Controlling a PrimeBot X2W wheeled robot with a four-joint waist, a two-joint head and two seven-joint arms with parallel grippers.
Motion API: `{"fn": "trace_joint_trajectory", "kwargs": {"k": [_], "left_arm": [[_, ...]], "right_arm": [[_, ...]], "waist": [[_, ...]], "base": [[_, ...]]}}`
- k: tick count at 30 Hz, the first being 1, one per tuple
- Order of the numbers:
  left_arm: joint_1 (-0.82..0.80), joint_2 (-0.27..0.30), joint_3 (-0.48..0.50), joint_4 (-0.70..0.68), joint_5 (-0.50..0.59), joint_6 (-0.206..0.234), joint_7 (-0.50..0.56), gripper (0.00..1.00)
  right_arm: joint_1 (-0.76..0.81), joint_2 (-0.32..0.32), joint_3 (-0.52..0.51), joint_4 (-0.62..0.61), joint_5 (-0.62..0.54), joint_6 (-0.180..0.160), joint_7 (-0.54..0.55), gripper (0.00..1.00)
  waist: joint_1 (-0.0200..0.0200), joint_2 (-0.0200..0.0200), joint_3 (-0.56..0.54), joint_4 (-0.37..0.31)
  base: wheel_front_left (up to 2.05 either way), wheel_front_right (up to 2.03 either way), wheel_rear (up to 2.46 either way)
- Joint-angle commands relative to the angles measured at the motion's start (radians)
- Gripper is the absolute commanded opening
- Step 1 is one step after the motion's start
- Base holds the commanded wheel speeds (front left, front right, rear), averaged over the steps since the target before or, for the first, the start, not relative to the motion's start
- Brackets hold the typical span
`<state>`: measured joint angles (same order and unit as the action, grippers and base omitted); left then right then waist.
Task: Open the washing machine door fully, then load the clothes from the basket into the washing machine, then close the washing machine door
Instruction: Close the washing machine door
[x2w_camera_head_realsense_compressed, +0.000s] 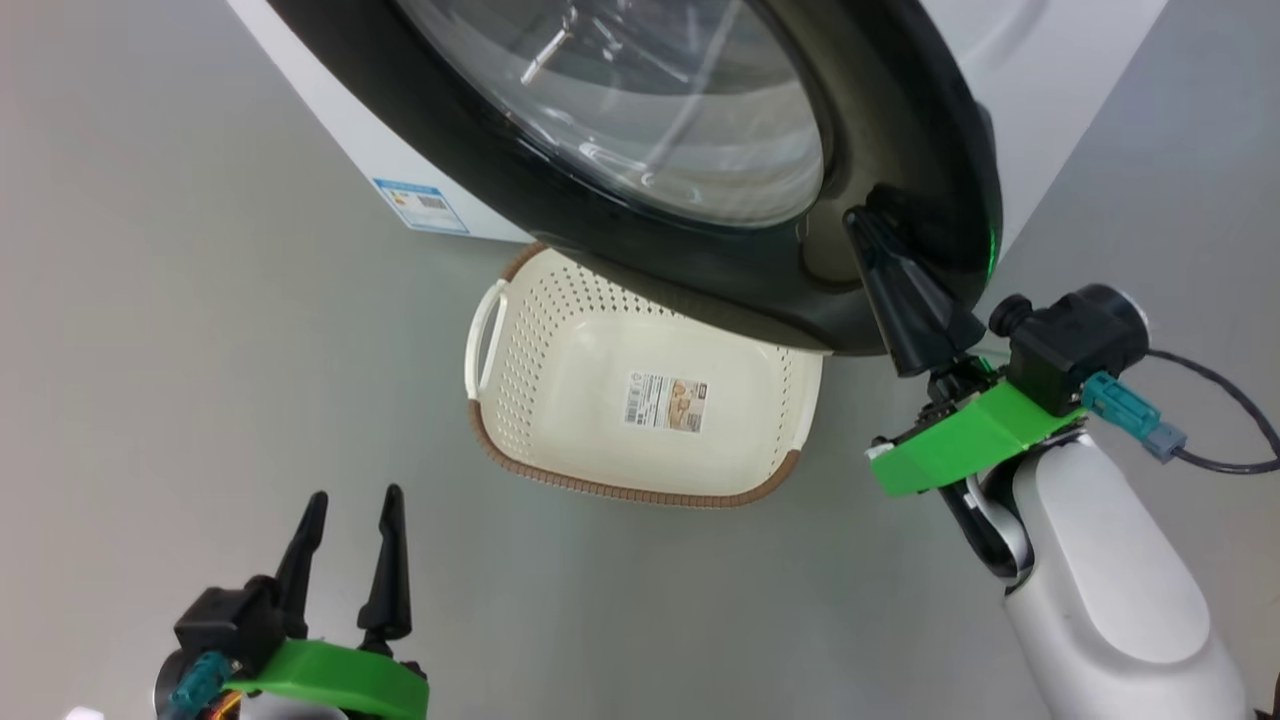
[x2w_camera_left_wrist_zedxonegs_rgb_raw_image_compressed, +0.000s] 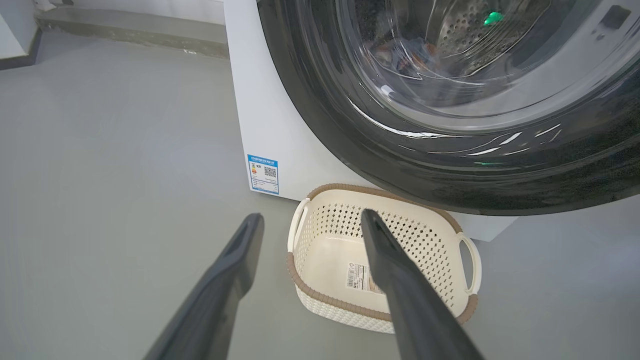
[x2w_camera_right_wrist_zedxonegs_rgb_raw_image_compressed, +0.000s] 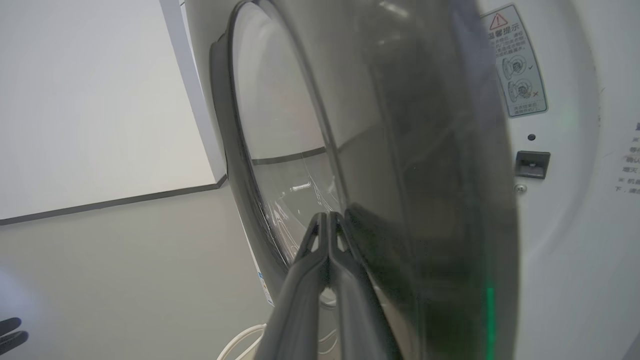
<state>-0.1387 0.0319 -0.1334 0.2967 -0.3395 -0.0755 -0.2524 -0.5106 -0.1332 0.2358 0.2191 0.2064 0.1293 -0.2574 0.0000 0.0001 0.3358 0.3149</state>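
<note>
The washing machine (x2w_camera_head_realsense_compressed: 400, 150) is white, and its glossy black door (x2w_camera_head_realsense_compressed: 900, 120) stands ajar; in the right wrist view the door (x2w_camera_right_wrist_zedxonegs_rgb_raw_image_compressed: 425, 175) is off the front panel with the latch slot (x2w_camera_right_wrist_zedxonegs_rgb_raw_image_compressed: 532, 164) bare. My right gripper (x2w_camera_head_realsense_compressed: 868, 225) is shut, with its tips (x2w_camera_right_wrist_zedxonegs_rgb_raw_image_compressed: 327, 216) against the door's outer face near the glass. The basket (x2w_camera_head_realsense_compressed: 640, 490) sits on the floor under the door, holding nothing but its label. Through the glass, a bit of the clothes (x2w_camera_left_wrist_zedxonegs_rgb_raw_image_compressed: 415, 52) shows inside the drum. My left gripper (x2w_camera_head_realsense_compressed: 350, 510) hangs open, apart from the basket (x2w_camera_left_wrist_zedxonegs_rgb_raw_image_compressed: 330, 300).
Grey floor spreads to the left of the machine (x2w_camera_left_wrist_zedxonegs_rgb_raw_image_compressed: 270, 125). A blue energy label (x2w_camera_head_realsense_compressed: 420, 205) marks its lower corner. A low grey ledge (x2w_camera_left_wrist_zedxonegs_rgb_raw_image_compressed: 130, 32) runs along the wall behind. The right arm's cable (x2w_camera_head_realsense_compressed: 1230, 400) loops at the right.
</note>
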Motion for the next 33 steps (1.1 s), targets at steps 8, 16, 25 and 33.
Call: {"fn": "trace_joint_trajectory", "kwargs": {"k": [8, 16, 25, 33], "left_arm": [[-0.047, 0.018, 0.021, -0.044, -0.022, -0.004, -0.009, 1.00], [-0.064, 0.018, 0.013, -0.057, -0.024, -0.004, -0.009, 1.00], [-0.088, 0.018, -0.009, -0.072, -0.037, -0.001, -0.009, 1.00], [-0.106, 0.018, -0.016, -0.083, -0.053, -0.001, -0.009, 1.00]], "right_arm": [[-0.076, -0.003, -0.028, -0.039, -0.029, 0.001, -0.004, 0.00], [-0.119, -0.014, -0.055, -0.046, -0.038, 0.001, -0.004, 0.00], [-0.186, -0.039, -0.068, -0.037, -0.055, 0.001, -0.004, 0.00], [-0.290, -0.073, -0.069, -0.014, -0.076, 0.001, -0.004, 0.00]], "waist": [[0.0000, -0.0001, 0.069, 0.002], [0.0000, -0.0001, 0.104, 0.001], [0.0000, -0.0001, 0.162, 0.014], [0.0000, -0.0001, 0.223, 0.028]], "base": [[0.00, 0.00, 0.00], [0.00, 0.00, 0.00], [0.00, 0.00, 0.00], [0.00, 0.00, 0.00]]}}
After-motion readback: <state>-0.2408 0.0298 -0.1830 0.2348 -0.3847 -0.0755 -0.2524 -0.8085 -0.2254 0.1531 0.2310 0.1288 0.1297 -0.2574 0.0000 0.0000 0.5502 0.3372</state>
